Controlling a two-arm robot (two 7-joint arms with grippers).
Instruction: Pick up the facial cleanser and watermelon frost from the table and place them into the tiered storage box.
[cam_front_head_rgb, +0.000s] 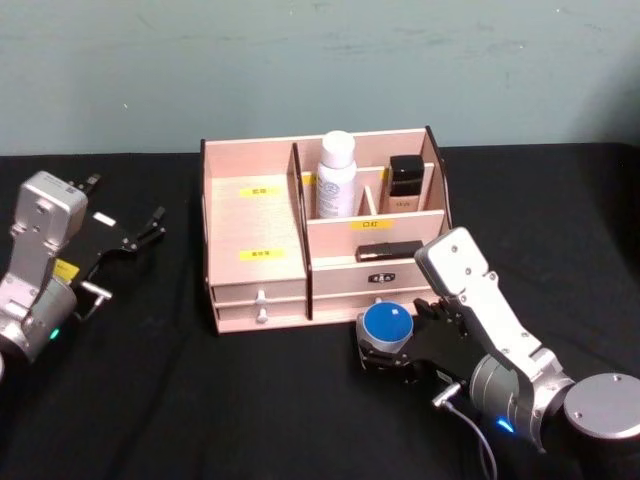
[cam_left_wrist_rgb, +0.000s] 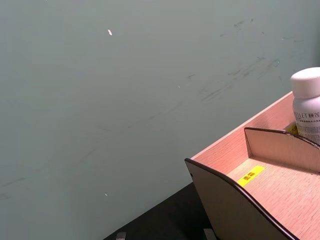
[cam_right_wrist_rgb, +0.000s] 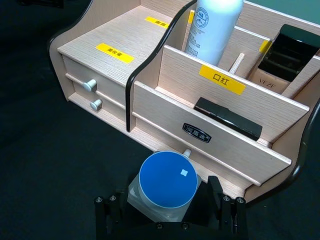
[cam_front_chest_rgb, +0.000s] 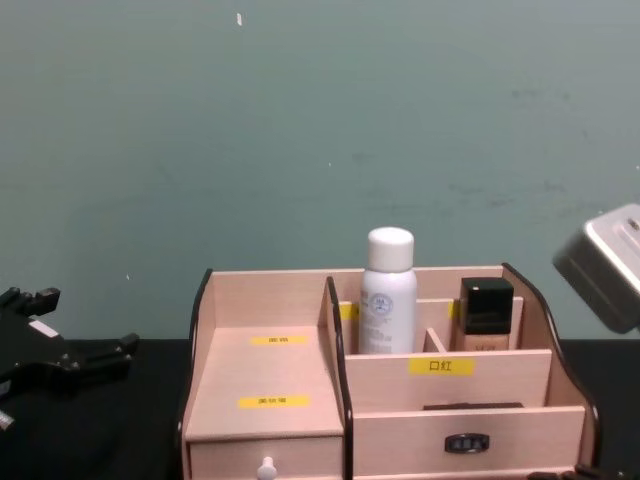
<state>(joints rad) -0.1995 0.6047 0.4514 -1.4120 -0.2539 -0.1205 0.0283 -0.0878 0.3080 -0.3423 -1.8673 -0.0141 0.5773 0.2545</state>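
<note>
Our right gripper (cam_front_head_rgb: 388, 350) is open around the round blue-lidded clear jar (cam_front_head_rgb: 387, 324) just in front of the light wooden tiered storage box (cam_front_head_rgb: 272, 220) — the white cylindrical bottle (cam_front_head_rgb: 337, 176) stands in a far compartment; our left gripper (cam_front_head_rgb: 150, 228) sits parked at the left, fingers spread

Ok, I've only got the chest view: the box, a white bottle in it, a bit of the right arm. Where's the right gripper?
Observer: The right gripper is down low, just in front of the box's right drawer.
Operator: Anything in it? The left gripper is just parked at my left edge.
Observer: It's around a blue-lidded jar, close to the drawer knob; I can't confirm a firm clamp.
</note>
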